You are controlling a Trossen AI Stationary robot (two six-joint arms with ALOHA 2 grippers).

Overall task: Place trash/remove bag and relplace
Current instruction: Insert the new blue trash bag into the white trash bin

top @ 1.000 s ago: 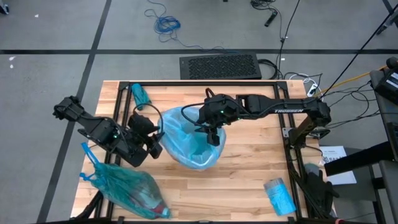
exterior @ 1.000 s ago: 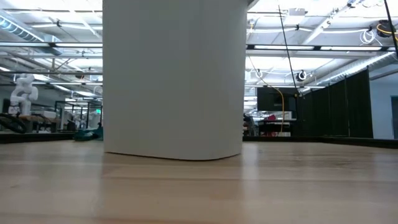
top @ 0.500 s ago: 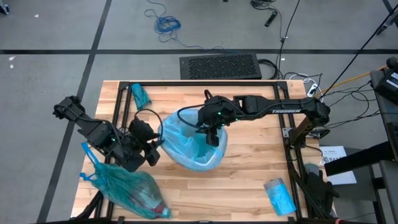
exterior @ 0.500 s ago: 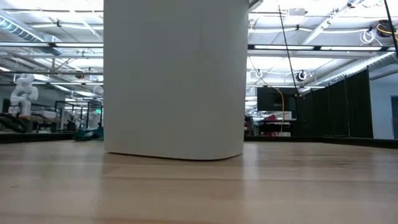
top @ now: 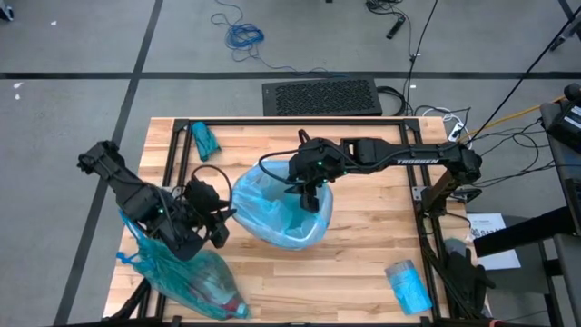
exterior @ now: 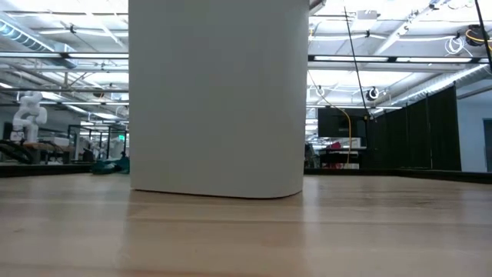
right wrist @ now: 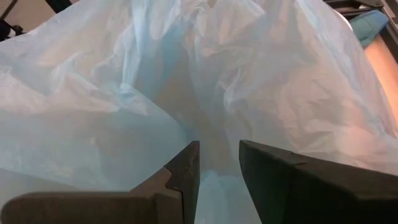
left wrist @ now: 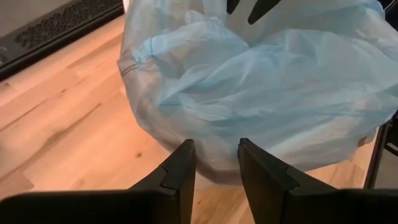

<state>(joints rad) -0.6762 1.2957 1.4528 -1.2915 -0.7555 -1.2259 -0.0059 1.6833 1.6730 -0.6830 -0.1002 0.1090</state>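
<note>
Reaching into pale blue bag (top: 277,211), right pincer (top: 309,198) apart, left pincer (top: 221,227) apart beside it

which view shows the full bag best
The high view: the full bag lies knotted at the table's near-left corner, just past the left gripper. The low view shows only the bin; both wrist views show only the new liner.

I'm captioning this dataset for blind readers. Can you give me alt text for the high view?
A white bin lined with a pale blue bag stands mid-table; the right tool reaches into its mouth, and the left tool is beside the bin. A filled teal trash bag lies at the table's near-left corner.
</note>
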